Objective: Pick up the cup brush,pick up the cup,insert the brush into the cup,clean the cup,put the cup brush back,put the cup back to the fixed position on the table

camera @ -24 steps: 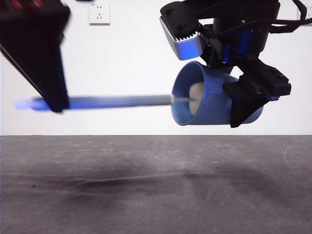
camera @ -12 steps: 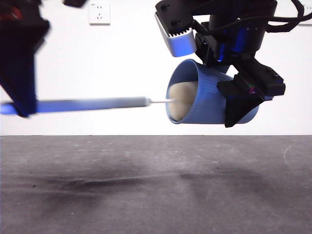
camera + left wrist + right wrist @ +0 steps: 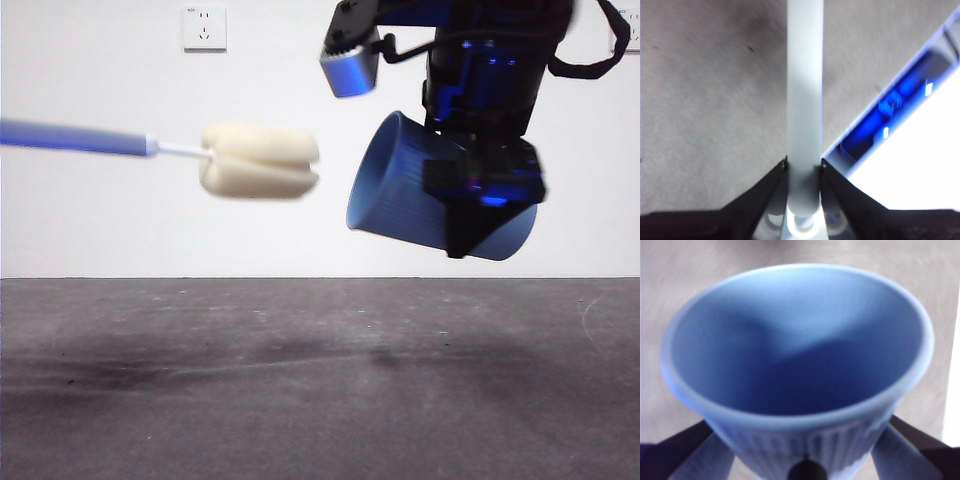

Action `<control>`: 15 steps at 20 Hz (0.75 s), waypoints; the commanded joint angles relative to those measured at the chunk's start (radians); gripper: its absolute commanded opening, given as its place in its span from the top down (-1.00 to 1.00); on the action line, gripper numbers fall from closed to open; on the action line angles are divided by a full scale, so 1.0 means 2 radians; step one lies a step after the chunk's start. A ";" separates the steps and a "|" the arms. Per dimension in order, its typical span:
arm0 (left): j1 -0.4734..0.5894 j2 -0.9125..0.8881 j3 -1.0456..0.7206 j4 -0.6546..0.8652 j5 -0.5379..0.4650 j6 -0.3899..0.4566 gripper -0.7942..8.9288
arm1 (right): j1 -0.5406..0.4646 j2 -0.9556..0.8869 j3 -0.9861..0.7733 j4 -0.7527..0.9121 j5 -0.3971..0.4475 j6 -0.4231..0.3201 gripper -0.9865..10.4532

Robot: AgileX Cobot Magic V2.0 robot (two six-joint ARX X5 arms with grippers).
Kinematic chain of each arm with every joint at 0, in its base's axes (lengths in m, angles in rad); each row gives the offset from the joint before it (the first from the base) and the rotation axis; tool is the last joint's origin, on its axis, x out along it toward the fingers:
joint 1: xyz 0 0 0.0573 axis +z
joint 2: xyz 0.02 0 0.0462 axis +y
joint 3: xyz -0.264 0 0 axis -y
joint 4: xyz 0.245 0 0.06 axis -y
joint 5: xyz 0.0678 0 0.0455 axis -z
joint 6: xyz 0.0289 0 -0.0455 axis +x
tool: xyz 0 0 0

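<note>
The table [image 3: 300, 380] stretches dark and scuffed well below both grippers, with nothing resting on it in the front view. Above it the right gripper [image 3: 480, 195] hangs from a big dark arm and clamps the cup [image 3: 400, 190] between its two jaws, one on each ribbed side near the base, as the right wrist view shows around the cup [image 3: 795, 355]. The cup lies tilted in the air, its long axis close to level, the open mouth turned away from the right gripper toward the brush and slightly upward; its inside is hollow blue. The brush [image 3: 255, 160] floats clear of the cup, its cream sponge head just beside the mouth and a little higher, not touching the rim. Its long axis runs nearly level, head pointing at the cup and the grey handle leading away out of the front view. In the left wrist view the left gripper [image 3: 804, 165] is closed on that handle [image 3: 804, 100], a jaw pressed to each side. A white wall socket [image 3: 204, 27] sits on the wall behind; no writing on anything can be read.
</note>
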 commanded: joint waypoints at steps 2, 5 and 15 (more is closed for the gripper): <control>0.001 -0.005 -0.006 0.083 -0.014 -0.086 0.85 | 0.000 -0.017 0.000 0.008 -0.014 0.198 0.86; 0.002 0.005 -0.039 0.166 -0.062 -0.171 0.85 | 0.000 -0.063 0.000 0.011 -0.068 0.315 0.86; 0.057 0.167 -0.123 0.401 -0.036 -0.266 0.85 | 0.000 -0.239 0.000 0.030 -0.145 0.412 0.86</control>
